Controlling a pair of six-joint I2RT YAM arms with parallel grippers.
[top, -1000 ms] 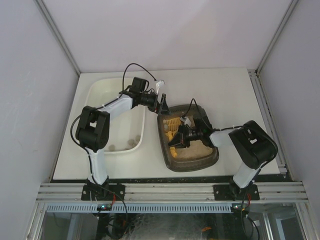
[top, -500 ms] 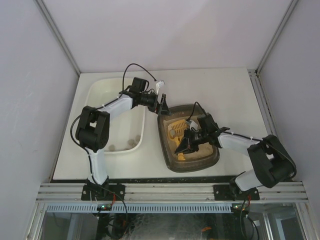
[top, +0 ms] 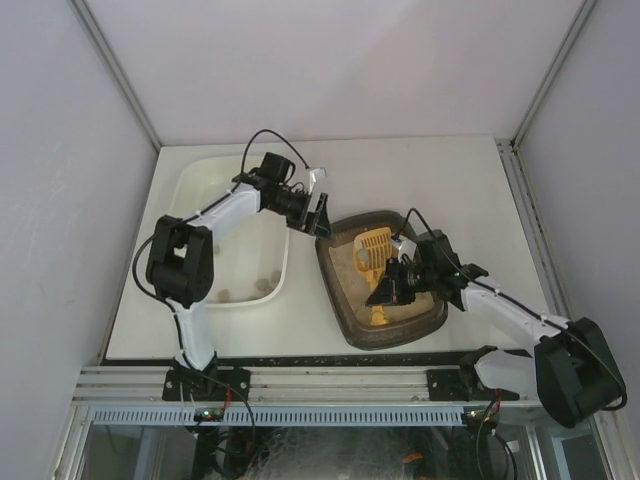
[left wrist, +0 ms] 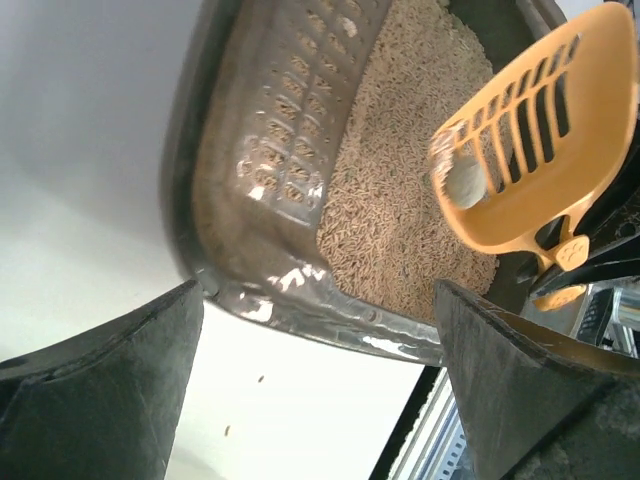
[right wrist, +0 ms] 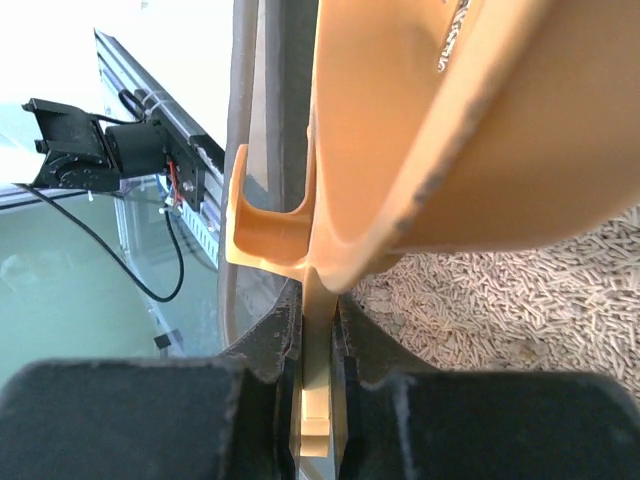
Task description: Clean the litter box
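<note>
Scoop [top: 374, 250] lifted higher; R gripper [top: 388, 290] clamps it over litter box [top: 333, 290]

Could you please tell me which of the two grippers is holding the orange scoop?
The right gripper: it is shut on the orange scoop by its handle above the litter box, whereas the left gripper stands open, holding nothing.

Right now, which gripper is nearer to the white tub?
Left. The left gripper hangs just beside the white tub; the right gripper is farther off, over the litter box.
</note>
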